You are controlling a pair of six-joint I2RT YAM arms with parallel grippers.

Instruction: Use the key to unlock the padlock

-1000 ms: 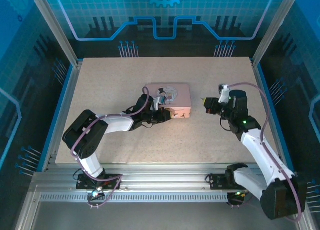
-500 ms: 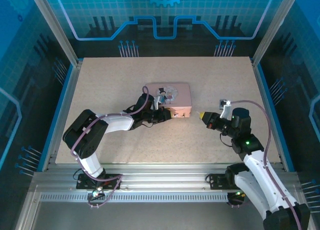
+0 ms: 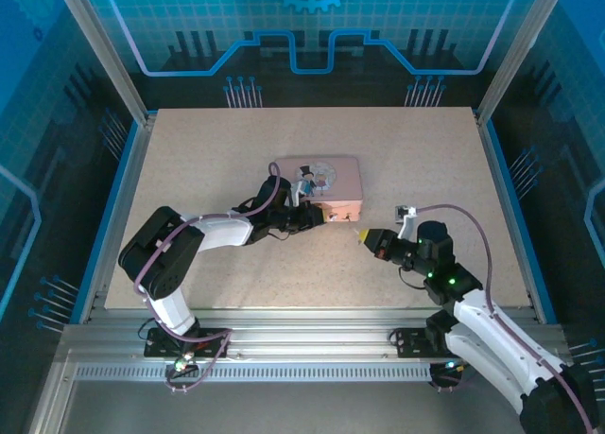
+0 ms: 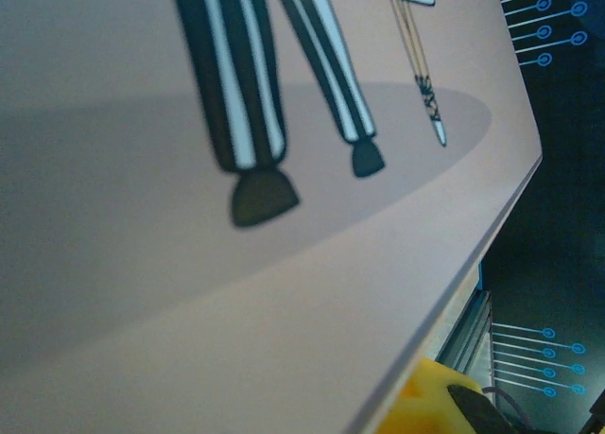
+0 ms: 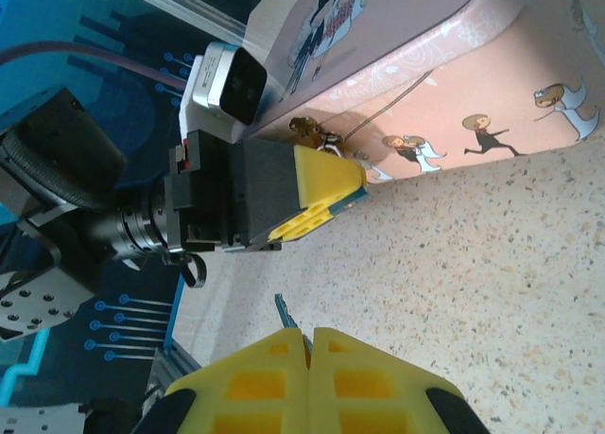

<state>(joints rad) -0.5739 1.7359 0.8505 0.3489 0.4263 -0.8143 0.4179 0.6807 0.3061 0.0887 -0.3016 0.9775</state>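
Two grippers sit near the front wall of the pink tin point(image 3: 317, 181), mid-table point(image 3: 208, 150) in the top view. The left gripper point(image 3: 311, 217) is up against the tin's front edge. The right gripper point(image 3: 363, 235) is lower right of it, clear of the tin, with its tips pointing at it.

Right wrist view:
- The right gripper's yellow fingers point(image 5: 373, 377) are pressed together at the bottom of the frame, with only a hairline seam between them. A thin bluish key point(image 5: 283, 311) blade pokes out of that seam, so the key is clamped.
- The padlock point(image 5: 321, 139) is a tiny teal bit near the tin's front wall, upper centre of the frame, by the left gripper's yellow tip. I cannot tell whether it is touching or gripped, and the left jaw opening isn't readable either.
- The key tip sits below the padlock and apart from it, with open space between them.

Left wrist view: the tin lid is close up and blurred, showing striped cartoon legs. A yellow pad point(image 4: 425, 407) is at the bottom edge.
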